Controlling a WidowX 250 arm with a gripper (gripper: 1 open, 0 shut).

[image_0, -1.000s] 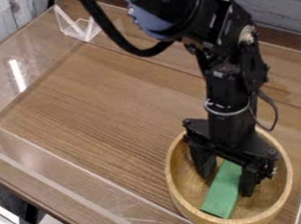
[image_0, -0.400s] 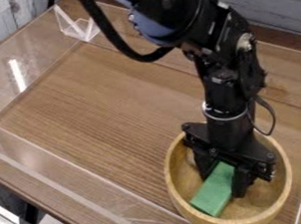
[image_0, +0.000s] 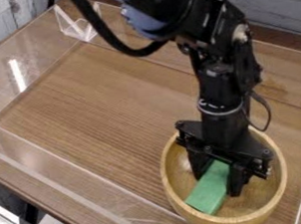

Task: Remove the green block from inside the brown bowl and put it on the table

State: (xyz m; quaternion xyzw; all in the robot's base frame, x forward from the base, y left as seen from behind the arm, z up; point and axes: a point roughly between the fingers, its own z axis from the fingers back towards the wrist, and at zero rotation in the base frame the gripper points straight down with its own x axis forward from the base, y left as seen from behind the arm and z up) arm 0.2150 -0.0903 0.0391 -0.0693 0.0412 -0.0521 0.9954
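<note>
The brown bowl (image_0: 177, 186) sits near the table's (image_0: 98, 99) front right edge. Inside it, the green block (image_0: 208, 192) shows tilted, its lower end toward the bowl's front left. My black gripper (image_0: 226, 172) reaches straight down into the bowl, its two fingers closed on the block's upper end. The lower part of the block sticks out below the fingers; its upper end is hidden behind them.
Low clear acrylic walls (image_0: 38, 155) edge the tabletop at left and front. A small clear stand (image_0: 78, 29) sits at the back left. The black arm (image_0: 221, 57) rises over the bowl toward the top of the view.
The fingers have closed on the green block. The block now sits slightly tilted and shifted left inside the bowl, and the arm has moved a little with it.
</note>
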